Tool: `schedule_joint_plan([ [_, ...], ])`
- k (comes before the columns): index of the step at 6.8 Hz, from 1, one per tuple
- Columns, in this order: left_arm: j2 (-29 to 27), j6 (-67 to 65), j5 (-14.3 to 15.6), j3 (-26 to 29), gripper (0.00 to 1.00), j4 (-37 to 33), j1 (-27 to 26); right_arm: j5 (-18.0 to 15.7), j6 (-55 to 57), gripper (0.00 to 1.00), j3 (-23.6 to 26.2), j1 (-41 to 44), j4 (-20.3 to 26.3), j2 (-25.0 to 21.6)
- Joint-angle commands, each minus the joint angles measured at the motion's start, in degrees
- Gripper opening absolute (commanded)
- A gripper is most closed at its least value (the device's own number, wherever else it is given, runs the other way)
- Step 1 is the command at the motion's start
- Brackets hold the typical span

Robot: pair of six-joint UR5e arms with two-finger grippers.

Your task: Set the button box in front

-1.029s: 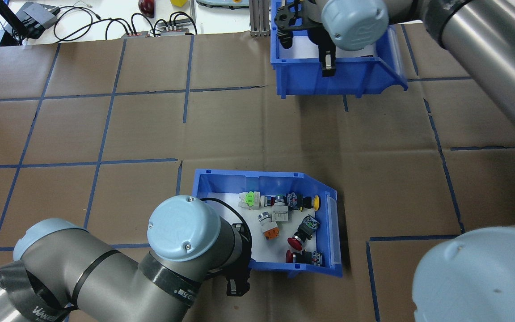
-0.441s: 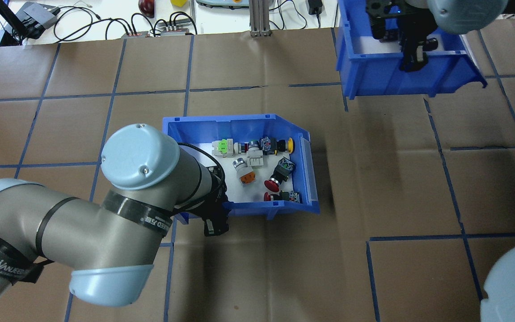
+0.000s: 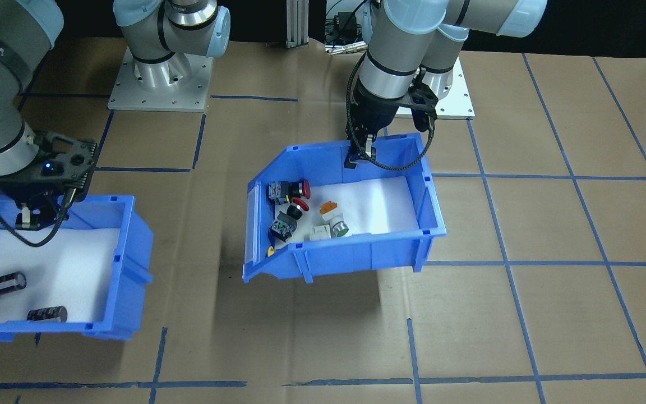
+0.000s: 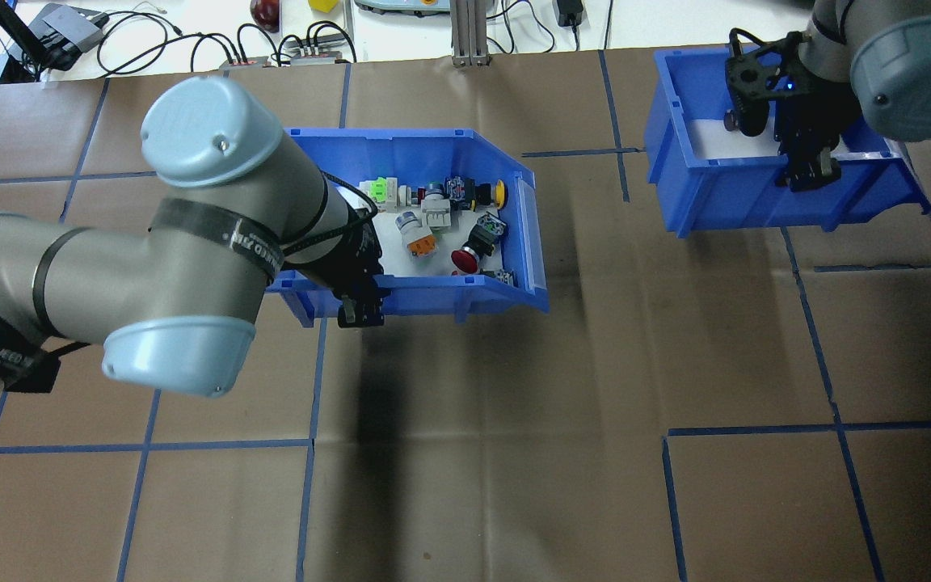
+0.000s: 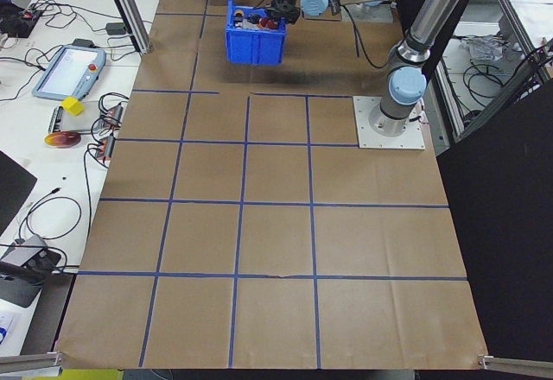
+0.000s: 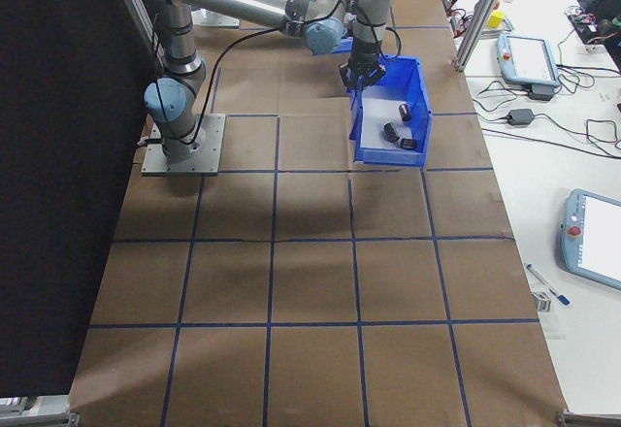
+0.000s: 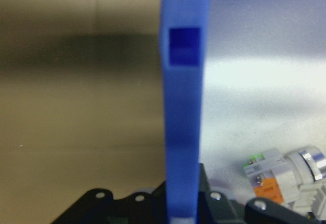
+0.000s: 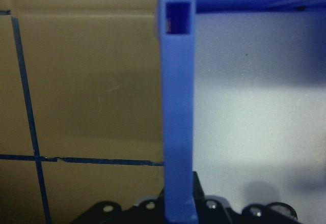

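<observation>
Brown papered table, two blue bins, left gripper pinching button box wall, right gripper pinching capacitor bin

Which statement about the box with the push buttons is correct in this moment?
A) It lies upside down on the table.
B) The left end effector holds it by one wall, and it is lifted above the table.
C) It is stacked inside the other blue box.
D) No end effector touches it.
B: the left end effector pinches the wall of the button box, which hangs tilted over its shadow on the table.
</observation>
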Motion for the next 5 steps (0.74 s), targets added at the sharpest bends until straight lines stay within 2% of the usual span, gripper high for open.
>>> schedule_joint_plan([
  [1, -9.7, 0.9, 2.0, 10.3, 0.0, -0.4, 0.4, -0.2, -3.2, 0.05, 7.9, -0.3, -3.1, -4.9],
  [3, -17.6, 1.0, 1.0, 17.6, 0.0, 0.2, 0.3, -0.1, -6.8, 0.05, 10.5, -3.3, -4.2, -6.7],
  [5, -20.8, 1.1, -5.4, 19.1, 0.0, 0.7, -0.3, -0.2, -8.4, 0.05, 11.5, -5.1, -4.2, -7.6],
])
